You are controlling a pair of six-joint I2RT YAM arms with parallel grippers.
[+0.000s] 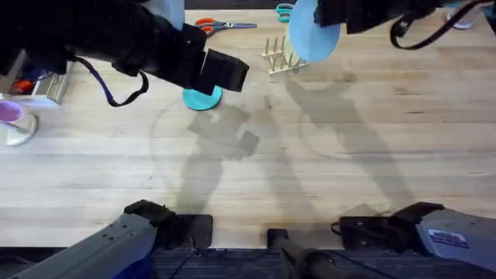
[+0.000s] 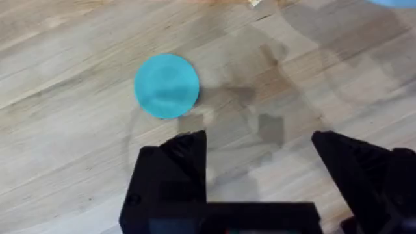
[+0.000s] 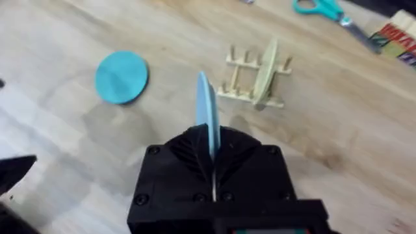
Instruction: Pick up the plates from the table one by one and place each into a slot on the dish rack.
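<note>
Placement is the step you have in hand: your right gripper [image 3: 209, 146] is clamped on the edge of the pale blue plate [image 3: 207, 107], carrying it on edge in the air near the dish rack [image 3: 257, 81], not yet over a slot. A cream-coloured plate [image 3: 268, 68] already stands upright between the pegs, so I judge you need to line the blue plate's edge up with a free gap beside it, keep it vertical, and lower it between the dowels before letting go. Your left gripper [image 2: 260, 153] hangs above the table [image 2: 78, 52] with its jaws spread wide and nothing between them; the teal plate [image 2: 166, 85] lies flat on the wood just beyond its fingertips, well apart from the rack, awaiting its own pickup.
</note>
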